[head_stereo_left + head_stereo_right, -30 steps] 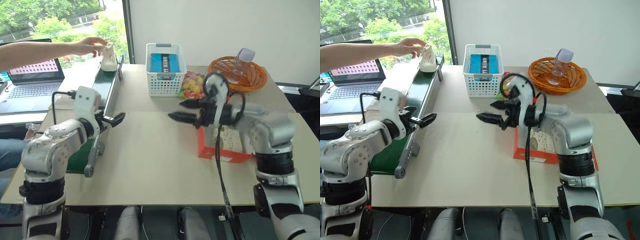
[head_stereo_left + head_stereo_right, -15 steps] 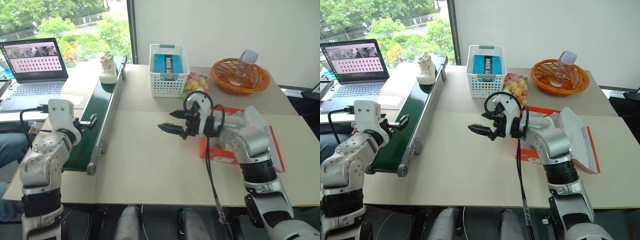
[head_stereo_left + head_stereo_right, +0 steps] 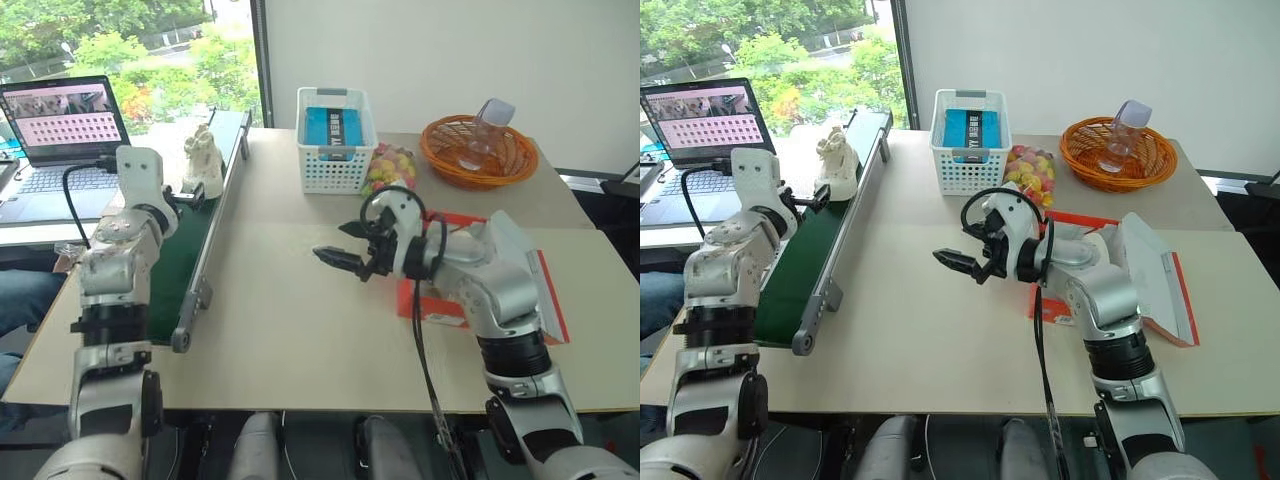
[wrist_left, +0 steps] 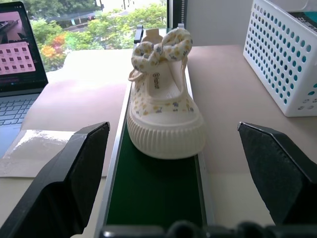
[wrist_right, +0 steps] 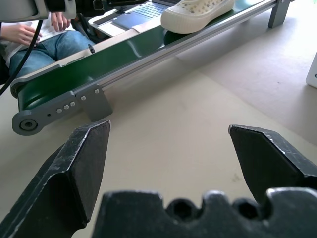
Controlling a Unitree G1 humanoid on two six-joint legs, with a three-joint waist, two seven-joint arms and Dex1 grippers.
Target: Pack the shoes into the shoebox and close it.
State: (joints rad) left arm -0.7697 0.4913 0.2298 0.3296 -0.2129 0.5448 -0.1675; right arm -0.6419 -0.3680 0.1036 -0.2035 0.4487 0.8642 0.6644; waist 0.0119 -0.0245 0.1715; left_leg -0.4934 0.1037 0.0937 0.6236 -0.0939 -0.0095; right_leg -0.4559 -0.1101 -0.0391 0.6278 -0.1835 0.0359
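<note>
One cream shoe (image 4: 166, 119) with a bow stands on the green conveyor belt (image 3: 185, 255) at the table's left, its toe facing my left gripper (image 4: 173, 133). That gripper is open. Its fingers (image 4: 74, 173) stand wide apart, just short of the toe and touching nothing. The orange-red shoebox (image 3: 438, 306) lies at the right, partly under my right arm, with its lid (image 3: 1145, 268) folded open and showing its white inside. My right gripper (image 3: 341, 245) hovers open and empty over the bare table middle, left of the box.
A white mesh basket (image 3: 335, 140) holding a blue item stands at the back, with a bag of coloured sweets (image 3: 388, 168) beside it. An orange wicker basket (image 3: 478, 152) with a clear bottle sits back right. A laptop (image 3: 62, 125) and a seated person's hand (image 5: 20, 34) are left of the belt.
The person's hand that set the shoe on the belt's far end is gone. The shoe has come nearer along the belt. My left gripper has reached forward to the shoe.
</note>
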